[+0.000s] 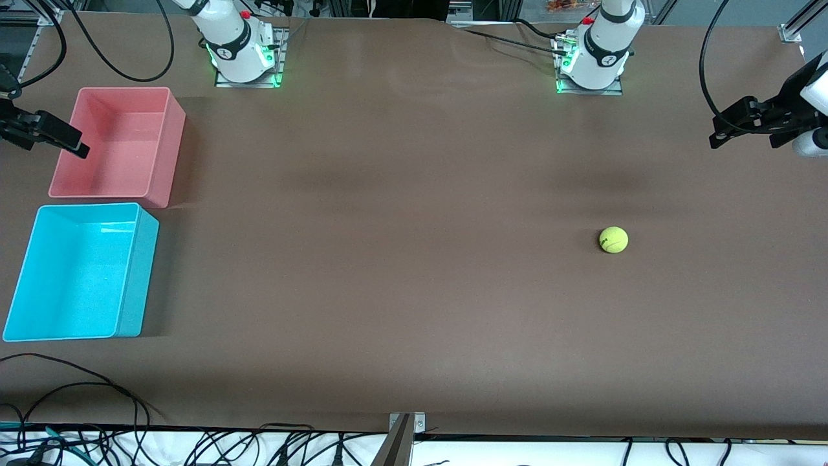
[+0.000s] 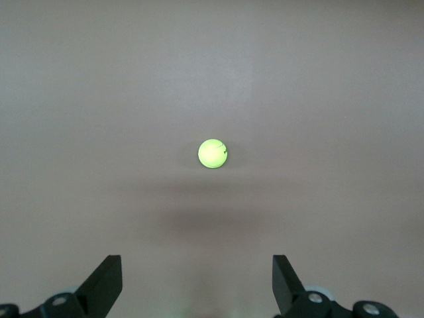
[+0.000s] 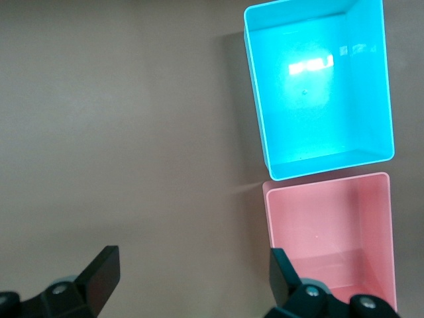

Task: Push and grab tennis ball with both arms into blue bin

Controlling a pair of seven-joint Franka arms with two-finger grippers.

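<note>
The tennis ball lies on the brown table toward the left arm's end; it also shows in the left wrist view. The blue bin stands empty at the right arm's end, and shows in the right wrist view. My left gripper hangs in the air at the table's left-arm end, away from the ball, open and empty. My right gripper hangs over the table just beside the inner edge of the pink bin, open and empty.
A pink bin stands empty beside the blue bin, farther from the front camera; it shows in the right wrist view. The two arm bases stand at the table's back edge. Cables lie along the front edge.
</note>
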